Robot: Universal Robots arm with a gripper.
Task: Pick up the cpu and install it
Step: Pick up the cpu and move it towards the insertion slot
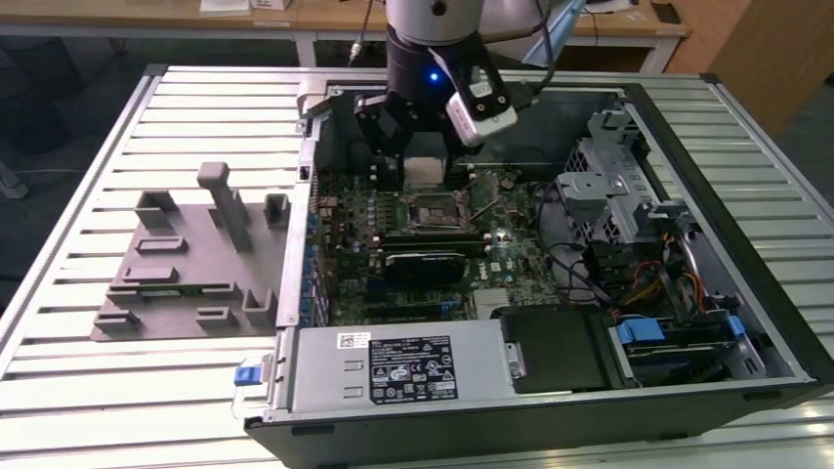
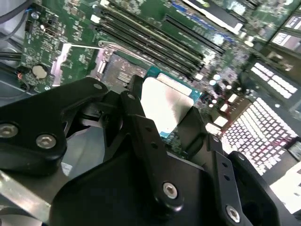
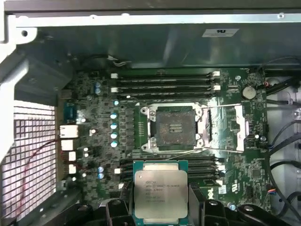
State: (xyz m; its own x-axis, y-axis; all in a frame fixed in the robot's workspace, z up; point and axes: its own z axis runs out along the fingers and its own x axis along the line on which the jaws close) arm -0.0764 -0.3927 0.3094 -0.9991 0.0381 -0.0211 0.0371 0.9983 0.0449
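Note:
My gripper (image 1: 425, 168) is shut on the cpu (image 1: 427, 172), a small square chip with a silver metal top and a green rim. It hangs inside the open computer case, a little above the motherboard (image 1: 509, 264). In the first wrist view the cpu (image 3: 161, 190) sits between the black fingers (image 3: 118, 209), just short of the open, empty socket (image 3: 171, 127), whose metal load plate (image 3: 240, 128) is swung aside. The second wrist view shows the cpu (image 2: 164, 103) clamped by its edges between the two fingers (image 2: 136, 110), with the socket frame (image 2: 113, 70) beyond it.
The case walls (image 1: 729, 225) surround the board. Memory slots (image 3: 164, 84) flank the socket, a black block (image 1: 424, 266) lies in front of it, and the drive cage (image 1: 606, 181) and cables (image 1: 639, 283) crowd the exterior view's right. A grey fixture plate (image 1: 183, 269) lies on the slatted table.

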